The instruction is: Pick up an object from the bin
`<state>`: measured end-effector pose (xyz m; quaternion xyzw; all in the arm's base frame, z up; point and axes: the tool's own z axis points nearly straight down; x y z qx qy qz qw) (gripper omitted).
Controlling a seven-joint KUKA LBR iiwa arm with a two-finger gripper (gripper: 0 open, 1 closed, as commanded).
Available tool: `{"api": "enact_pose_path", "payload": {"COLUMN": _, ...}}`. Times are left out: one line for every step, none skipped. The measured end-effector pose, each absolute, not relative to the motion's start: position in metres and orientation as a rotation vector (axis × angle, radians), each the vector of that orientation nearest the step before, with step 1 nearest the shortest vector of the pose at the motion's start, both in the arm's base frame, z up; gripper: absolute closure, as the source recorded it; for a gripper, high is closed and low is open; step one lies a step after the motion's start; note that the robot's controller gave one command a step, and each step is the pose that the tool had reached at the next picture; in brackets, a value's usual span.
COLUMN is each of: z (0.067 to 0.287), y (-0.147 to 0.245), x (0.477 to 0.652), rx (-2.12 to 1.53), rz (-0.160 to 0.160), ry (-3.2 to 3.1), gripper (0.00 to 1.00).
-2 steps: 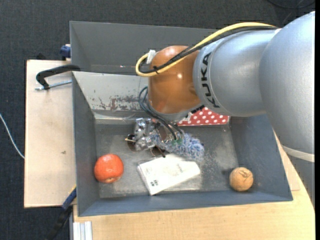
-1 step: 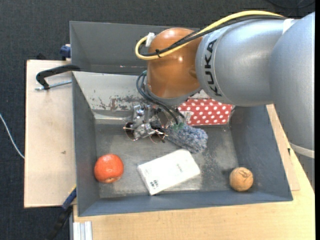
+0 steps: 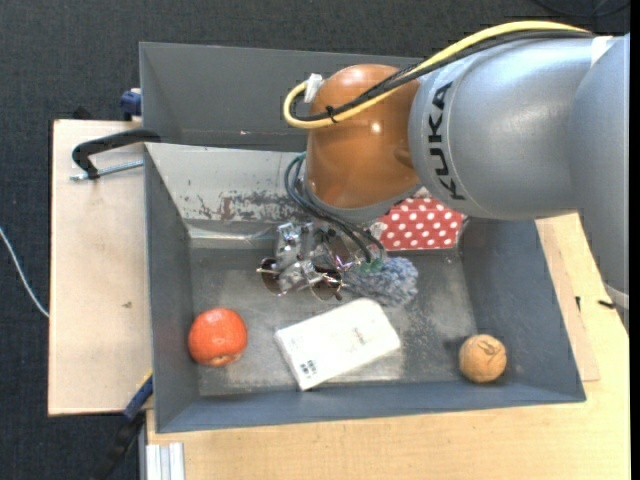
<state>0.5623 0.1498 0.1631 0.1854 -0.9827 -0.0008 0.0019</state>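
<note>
6 loose things are counted on the floor of the bin (image 3: 165,268) and none is seen lifted, so the pick is judged not yet made; the gripper (image 3: 300,250) is set low over a pair of sunglasses (image 3: 322,288) at the floor's middle, and whether its fingers are apart or together cannot be told. bare floor is left toward the view's left wall, while a grey-blue fuzzy thing (image 3: 392,280) just beside the sunglasses, a white box (image 3: 337,342) in front and a red dotted box (image 3: 428,225) behind crowd the other sides.
</note>
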Motion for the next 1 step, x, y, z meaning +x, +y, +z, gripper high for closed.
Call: {"api": "enact_pose_path", "payload": {"z": 0.3153, "y": 0.1729, "x": 0.5899, "rx": 0.74, "rz": -0.003, "ry": -3.061, "gripper": 1.0}}
